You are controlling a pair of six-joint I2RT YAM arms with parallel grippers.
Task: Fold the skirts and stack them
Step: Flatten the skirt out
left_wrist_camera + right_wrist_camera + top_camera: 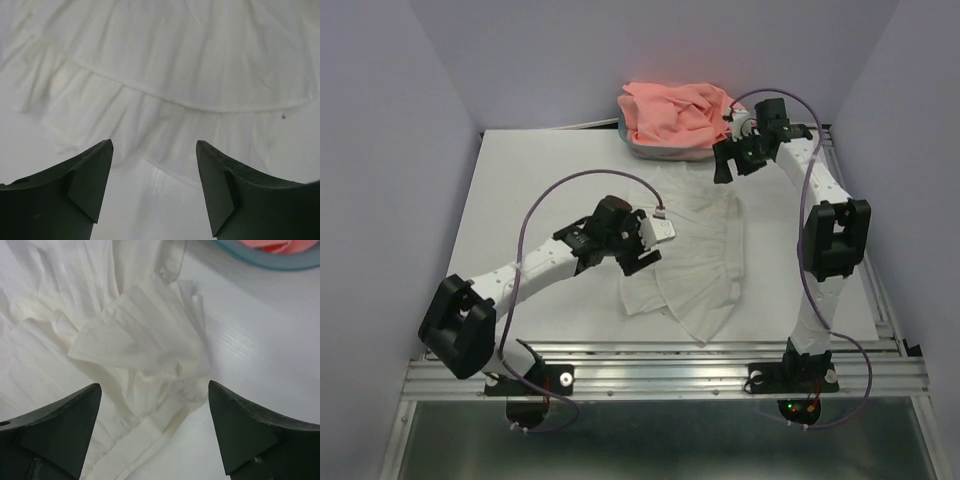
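Note:
The white pleated skirt (695, 265) lies spread and rumpled on the table's middle. My left gripper (642, 262) hovers open over its left part; the left wrist view shows the tiered hem of the white skirt (165, 75) beyond my open gripper (154, 145). My right gripper (724, 166) is open above the skirt's far end; the right wrist view shows the bunched waistband of the white skirt (135, 340) between its spread tips (155, 385), untouched. The salmon-pink skirt (670, 112) is piled at the back; a bit of it shows in the right wrist view (270, 244).
The pink skirt sits in a teal tub (622, 122) at the table's back edge; its rim shows in the right wrist view (270, 260). The white table (540, 180) has purple walls on three sides and a metal rail at the front.

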